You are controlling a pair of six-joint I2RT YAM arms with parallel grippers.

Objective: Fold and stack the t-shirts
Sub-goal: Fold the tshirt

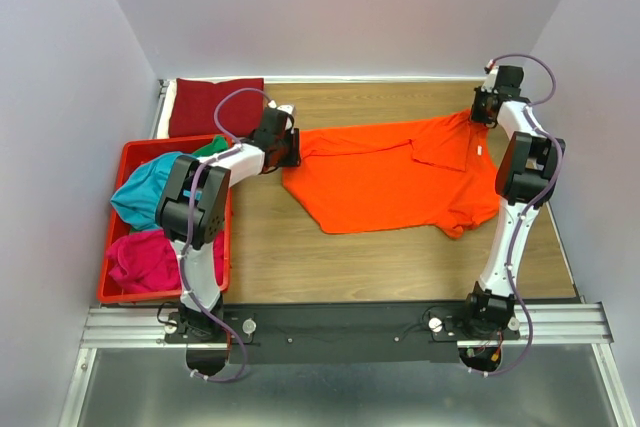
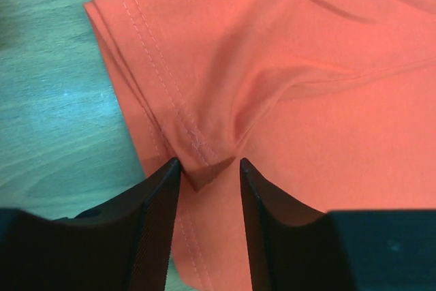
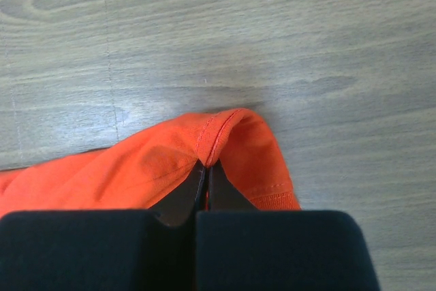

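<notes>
A bright orange t-shirt (image 1: 400,177) lies spread across the middle of the table, partly folded over itself. My left gripper (image 1: 292,147) is at its left edge. In the left wrist view its jaws (image 2: 209,163) stand open, with a folded corner of the stitched orange hem (image 2: 204,172) between the tips. My right gripper (image 1: 480,107) is at the shirt's far right corner. In the right wrist view it (image 3: 208,168) is shut on a pinched orange hem (image 3: 225,131). A dark red t-shirt (image 1: 215,105) lies folded at the back left.
A red plastic crate (image 1: 120,292) stands at the left edge and holds teal (image 1: 145,192), magenta (image 1: 150,257) and green (image 1: 210,147) t-shirts in a heap. Walls close the table at the back and both sides. Bare wood (image 1: 400,262) shows in front of the orange shirt.
</notes>
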